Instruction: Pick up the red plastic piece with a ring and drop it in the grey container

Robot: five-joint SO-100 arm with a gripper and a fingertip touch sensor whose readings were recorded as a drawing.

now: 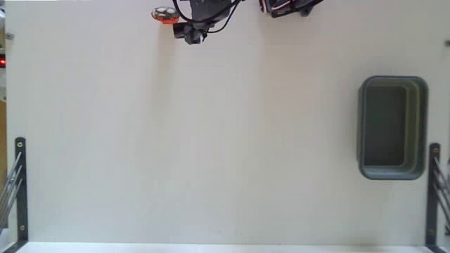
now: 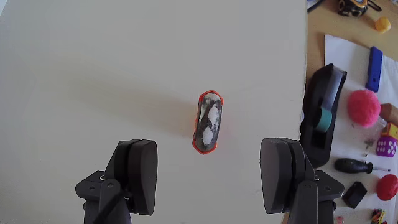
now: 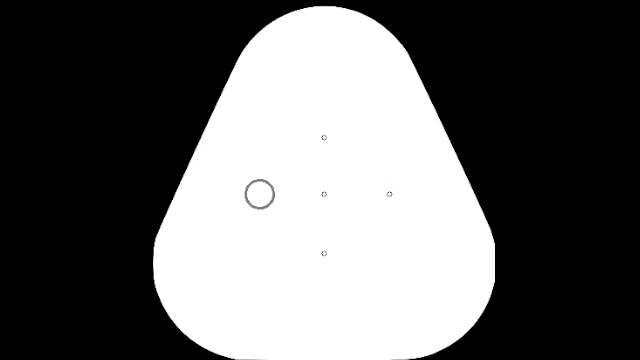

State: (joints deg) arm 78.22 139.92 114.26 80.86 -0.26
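A: Counting first. One red plastic piece with a ring [image 2: 208,122], one grey container [image 1: 392,127], one arm with one gripper [image 2: 209,179].

B: Jaws?

A: Released, spread wide in the wrist view. Two black fingers [image 2: 138,167], flat matte pads with rounded tops, one on each side of the red piece, neither touching it. Nothing between them but the piece lying on the tabletop [image 2: 124,62].

B: Where is the piece in the fixed view?

A: Top edge, left of centre [image 1: 165,15], just beside the dark arm parts [image 1: 191,31] that hang in from the top. Well apart from the container, which sits at the far right.

B: Shape and material of the piece?

A: Small oblong, glossy red-orange plastic rim, pale grey-white mottled inside. Long axis runs roughly up and down in the wrist view.

B: Container?

A: One tub, rounded-rectangular, thick smooth grey rim, darker inside. Cannot see anything in it.

B: Tabletop?

A: Plain off-white, smooth, matte. Two dark metal brackets at the bottom corners in the fixed view, one left [image 1: 20,190], one right [image 1: 434,191].

B: Clutter?

A: Right strip of the wrist view, off the white board: one black tape dispenser [image 2: 321,112], one fuzzy pink ball [image 2: 363,107], one blue bar [image 2: 374,68], one purple die [image 2: 386,147].
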